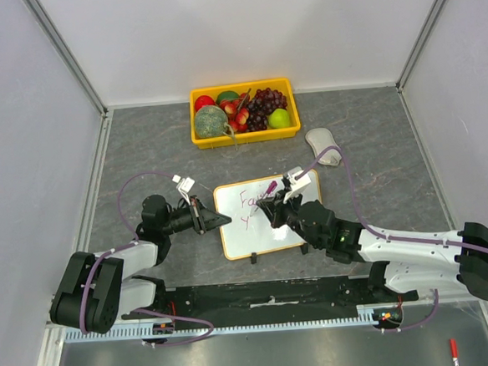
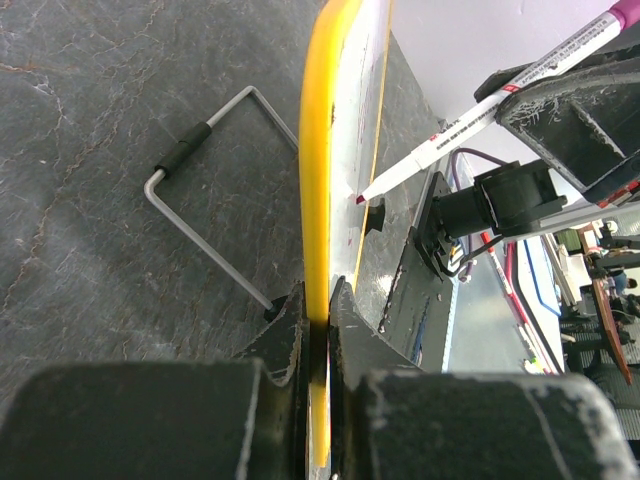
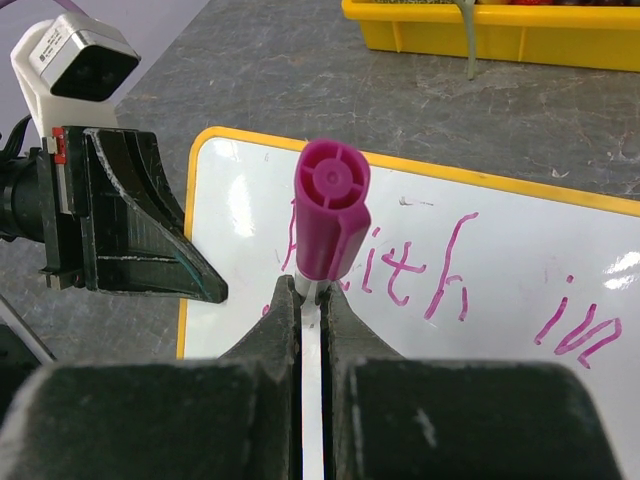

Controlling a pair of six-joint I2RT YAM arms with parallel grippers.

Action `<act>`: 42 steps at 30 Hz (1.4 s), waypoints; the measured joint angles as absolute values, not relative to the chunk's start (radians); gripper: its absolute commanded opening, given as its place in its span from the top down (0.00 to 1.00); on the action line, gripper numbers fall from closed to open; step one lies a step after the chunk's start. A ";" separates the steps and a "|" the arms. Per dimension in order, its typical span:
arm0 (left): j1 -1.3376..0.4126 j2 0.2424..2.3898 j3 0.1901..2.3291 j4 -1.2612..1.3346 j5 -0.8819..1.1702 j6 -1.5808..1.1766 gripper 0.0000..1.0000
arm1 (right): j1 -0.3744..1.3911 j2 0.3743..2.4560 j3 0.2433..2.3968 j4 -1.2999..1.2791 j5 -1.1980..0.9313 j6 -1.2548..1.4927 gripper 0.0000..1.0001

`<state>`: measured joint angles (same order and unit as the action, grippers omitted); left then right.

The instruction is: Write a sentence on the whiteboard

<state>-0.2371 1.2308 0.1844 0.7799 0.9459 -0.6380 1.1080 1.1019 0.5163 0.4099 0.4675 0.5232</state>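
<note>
Both my grippers work one whiteboard (image 1: 269, 236), which sits mid-table with its long axis running from my left gripper (image 1: 203, 217) across to my right. My left jaws pinch its yellow left rim. My right gripper (image 3: 310, 300) is clamped on a magenta marker (image 3: 330, 205), tip at the board face near the start of the sentence's (image 3: 445, 280) second line. Bare board lies rightward of the tip, so my right arm, stretched in low from the right, likely must track that way.

Whiteboard (image 1: 268, 223) at mid-table, between the two arms.
Left gripper (image 1: 208, 216) on its left edge, right gripper (image 1: 272, 204) with marker (image 3: 330, 205) over the sentence (image 3: 440, 285) on its face; fruit tray (image 1: 246, 138) well behind.
</note>
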 measured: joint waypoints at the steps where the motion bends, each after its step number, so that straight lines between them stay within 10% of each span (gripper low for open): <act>1: -0.237 1.231 0.184 0.780 0.946 -0.638 0.98 | 1.108 1.103 0.516 0.410 0.465 0.524 1.00; 42: -0.237 1.231 0.184 0.780 0.945 -0.638 0.98 | 1.105 1.077 0.495 0.396 0.469 0.541 1.00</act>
<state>-0.2371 1.2308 0.1844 0.7799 0.9455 -0.6380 1.1053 1.0775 0.4946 0.3958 0.4694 0.5411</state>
